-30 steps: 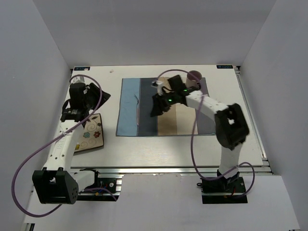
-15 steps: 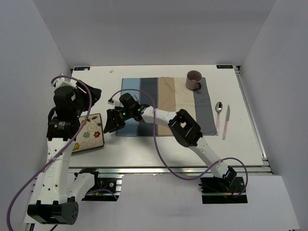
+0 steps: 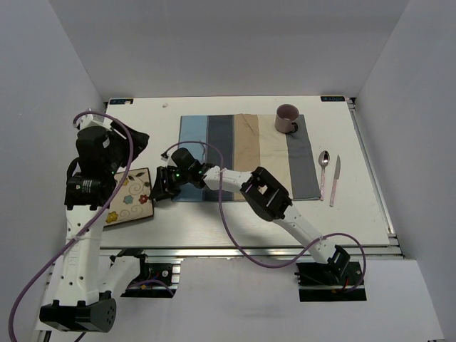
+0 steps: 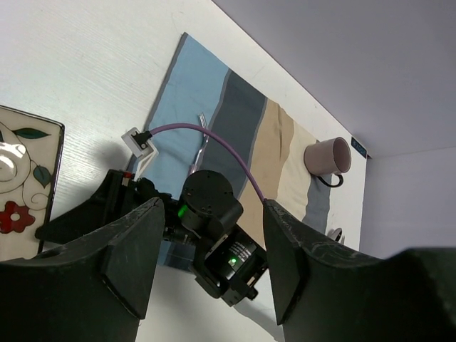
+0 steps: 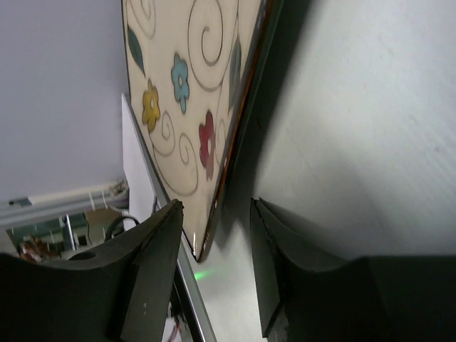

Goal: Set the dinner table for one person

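As the table (image 3: 235, 217) stretches wall to wall under both arms, one striped placemat (image 3: 242, 153) lies at its middle. One mug (image 3: 287, 118) stands on the mat's far right corner. One spoon (image 3: 323, 167) and one knife (image 3: 335, 179) lie right of it, one flowered plate (image 3: 132, 198) left. Two blue stickers (image 3: 332, 99) beyond are unreadable. Of the two, the left claw (image 4: 212, 206) gapes empty. The right claw (image 5: 214, 203) stands wide astride the plate's rim, contact unclear.

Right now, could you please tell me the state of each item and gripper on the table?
plate: lying flat, face up
mug: upright on the placemat
placemat: spread flat
spoon: lying on the dinner table
knife: lying beside the spoon, not touching
left gripper: open, empty
right gripper: open, at the plate's edge
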{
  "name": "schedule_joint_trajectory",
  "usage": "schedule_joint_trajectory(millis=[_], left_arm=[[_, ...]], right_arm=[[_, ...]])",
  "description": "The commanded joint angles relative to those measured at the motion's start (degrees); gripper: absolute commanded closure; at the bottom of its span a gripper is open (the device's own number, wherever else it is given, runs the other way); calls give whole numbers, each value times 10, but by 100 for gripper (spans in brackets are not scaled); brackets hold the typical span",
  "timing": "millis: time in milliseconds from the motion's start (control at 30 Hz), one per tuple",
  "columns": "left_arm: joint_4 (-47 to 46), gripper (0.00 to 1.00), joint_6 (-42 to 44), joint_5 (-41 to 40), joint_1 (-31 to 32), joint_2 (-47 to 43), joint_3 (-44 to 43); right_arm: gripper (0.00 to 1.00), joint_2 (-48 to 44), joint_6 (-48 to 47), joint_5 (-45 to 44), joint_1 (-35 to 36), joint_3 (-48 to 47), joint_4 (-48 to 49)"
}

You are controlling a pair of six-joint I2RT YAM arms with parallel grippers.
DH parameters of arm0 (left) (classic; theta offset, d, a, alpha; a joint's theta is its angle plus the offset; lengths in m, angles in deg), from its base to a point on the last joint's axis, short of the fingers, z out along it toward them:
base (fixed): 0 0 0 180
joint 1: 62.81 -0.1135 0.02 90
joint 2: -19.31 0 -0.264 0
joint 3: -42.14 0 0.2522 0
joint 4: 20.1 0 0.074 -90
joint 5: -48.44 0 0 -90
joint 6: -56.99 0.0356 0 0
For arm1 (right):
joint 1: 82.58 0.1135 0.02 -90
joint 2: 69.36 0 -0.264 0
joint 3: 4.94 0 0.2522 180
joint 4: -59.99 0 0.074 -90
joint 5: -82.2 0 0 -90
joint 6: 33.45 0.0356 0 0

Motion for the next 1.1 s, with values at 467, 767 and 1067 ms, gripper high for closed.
schedule_joint_trajectory(millis=[467,767,1067], left_arm=[[50,32,-1,-5,-2,-9,-32],[43,32,10,-5,-2,2,-46],[20,31,40,-9,-2,15,-89]], right_arm=[[62,59,95,-126,35,-42,10],[100,36,82,-99,19,-16,70],[100,-51,67,32,-3,-5,218]])
